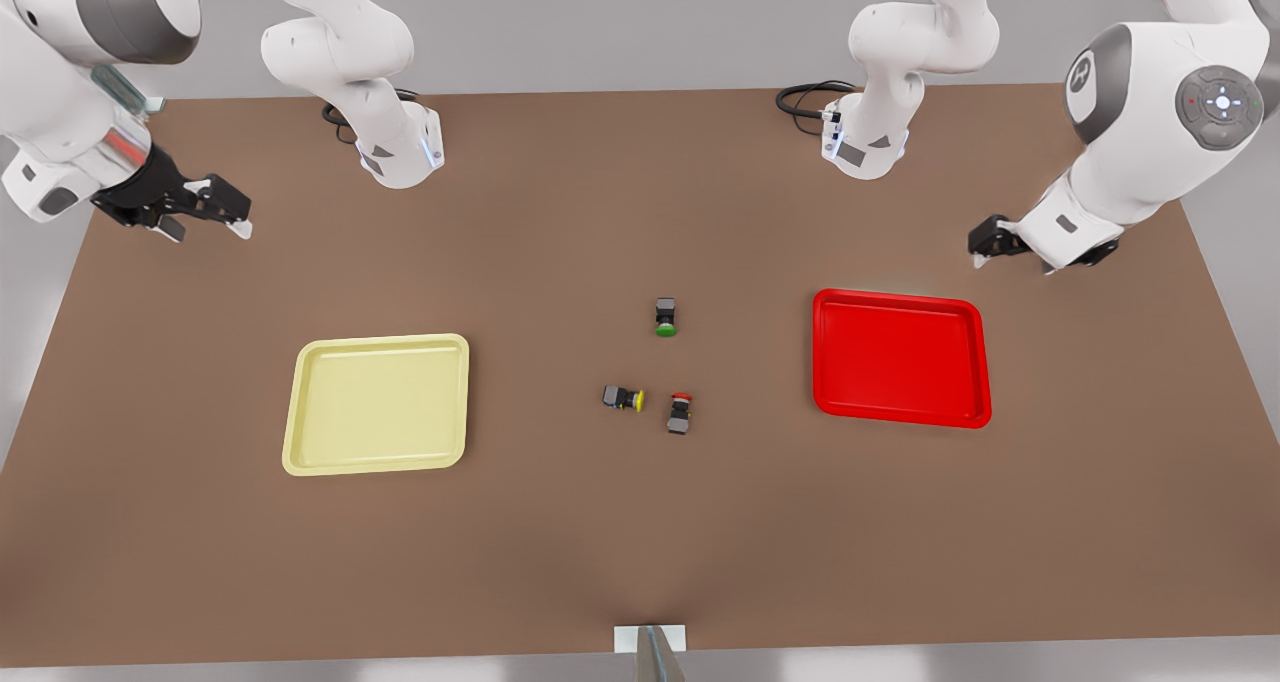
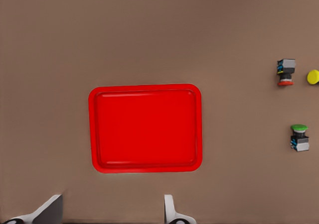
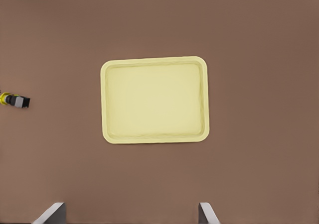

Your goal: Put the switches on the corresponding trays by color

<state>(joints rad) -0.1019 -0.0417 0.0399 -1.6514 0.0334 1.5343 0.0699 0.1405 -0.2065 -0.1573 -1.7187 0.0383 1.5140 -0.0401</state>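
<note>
Lying near the middle of the brown worktop (image 1: 640,542), the 3 switches sit well apart from every edge, with bare surface all around them. The yellow-capped switch (image 1: 623,398) lies on its side, cap toward the front view's right, just beside the red-capped switch (image 1: 680,413), which lies with its cap toward the far edge. The green-capped switch (image 1: 666,317) rests a little farther back, cap toward the near edge.

The pale yellow tray (image 1: 300,402) lies on the front view's left half, the red tray (image 1: 980,362) on the right half; both are bare inside, and open worktop separates each from the switches and from the worktop's edges.

The left claw (image 1: 985,252) hangs over the worktop near its right edge in the front view, just behind the red tray's far right corner; in the left wrist view its fingers (image 2: 169,209) stand spread, with the red tray (image 2: 145,128) beyond them and the red-capped switch (image 2: 286,72) and green-capped switch (image 2: 299,137) well apart from them. The right claw (image 1: 215,212) hovers by the far left corner, and its fingers (image 3: 207,213) are spread too; the pale yellow tray (image 3: 154,99) lies beyond them, with the yellow-capped switch (image 3: 15,100) well off to one side.
</note>
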